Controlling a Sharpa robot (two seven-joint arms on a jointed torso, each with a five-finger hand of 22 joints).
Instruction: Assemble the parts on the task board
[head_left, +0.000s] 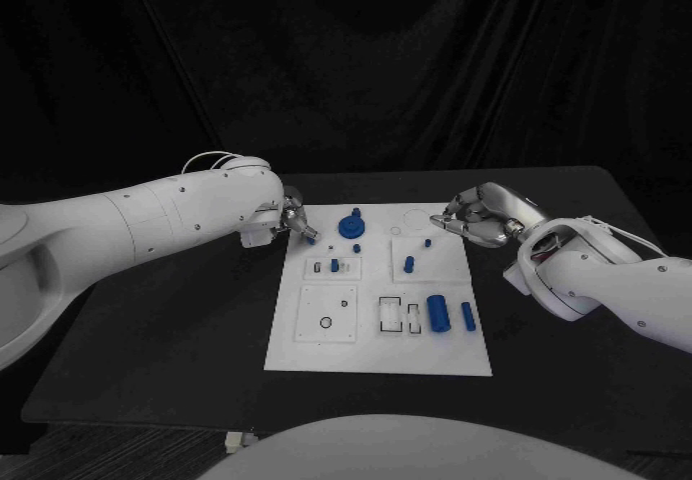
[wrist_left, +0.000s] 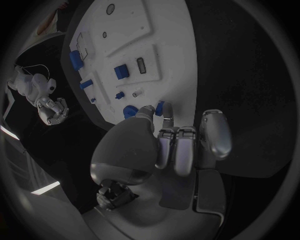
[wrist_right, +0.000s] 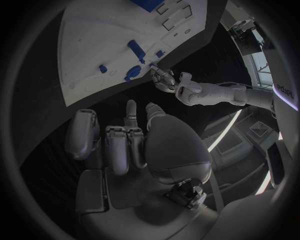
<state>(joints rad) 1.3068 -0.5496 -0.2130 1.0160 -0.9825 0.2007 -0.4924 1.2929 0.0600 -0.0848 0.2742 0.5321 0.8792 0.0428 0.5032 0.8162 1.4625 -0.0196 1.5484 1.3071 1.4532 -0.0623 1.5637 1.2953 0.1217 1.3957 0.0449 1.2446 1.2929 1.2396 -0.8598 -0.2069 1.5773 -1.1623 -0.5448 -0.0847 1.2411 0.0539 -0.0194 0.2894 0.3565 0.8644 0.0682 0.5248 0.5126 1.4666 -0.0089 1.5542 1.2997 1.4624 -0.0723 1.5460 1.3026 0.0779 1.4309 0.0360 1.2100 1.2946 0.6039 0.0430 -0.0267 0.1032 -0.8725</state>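
White task board (head_left: 378, 345) lies mid-table, blue parts (head_left: 437, 312) on it. Left hand (head_left: 289, 221) pinches a small blue part (head_left: 309, 238) at the board's far left corner — right hand (head_left: 483, 217) hovers at the far right corner, fingers curled in, empty.

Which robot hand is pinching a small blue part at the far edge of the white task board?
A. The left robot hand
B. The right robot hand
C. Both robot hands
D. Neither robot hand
A: the left robot hand pinches a small blue part between its fingertips at the task board's far left corner, while the right robot hand hangs at the far right corner with its fingers curled and nothing visible in them.
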